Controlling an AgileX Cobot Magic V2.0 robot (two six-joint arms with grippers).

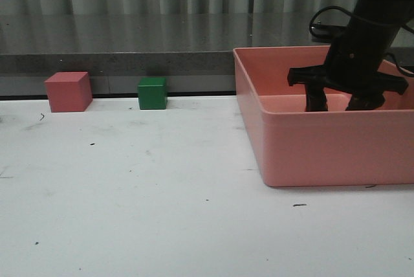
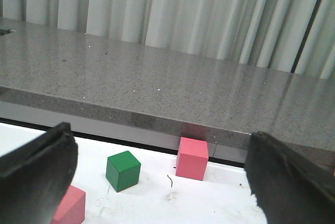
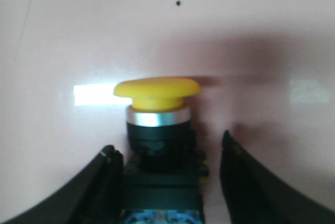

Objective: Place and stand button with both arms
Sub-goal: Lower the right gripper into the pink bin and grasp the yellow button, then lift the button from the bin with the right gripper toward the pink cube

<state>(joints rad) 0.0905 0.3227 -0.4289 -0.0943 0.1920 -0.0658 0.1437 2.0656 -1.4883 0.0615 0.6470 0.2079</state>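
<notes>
The button (image 3: pixel 157 94) has a yellow mushroom cap, a silver ring, a black body and a blue block at its end. It lies on the floor of the pink bin (image 1: pixel 323 151). It shows only in the right wrist view. My right gripper (image 3: pixel 166 145) is down inside the bin (image 1: pixel 337 103), open, with its fingers on either side of the button's black body. One finger is close against the body and the other stands a little apart. My left gripper (image 2: pixel 159 135) is wide open and empty above the table. It is out of the front view.
A green cube (image 1: pixel 152 92) and a pink cube (image 1: pixel 68 91) stand at the table's back edge, left of the bin. The left wrist view shows the green cube (image 2: pixel 123 170), a pink cube (image 2: pixel 192 158) and another pink cube (image 2: pixel 70 205). A grey counter (image 1: pixel 129 44) runs behind.
</notes>
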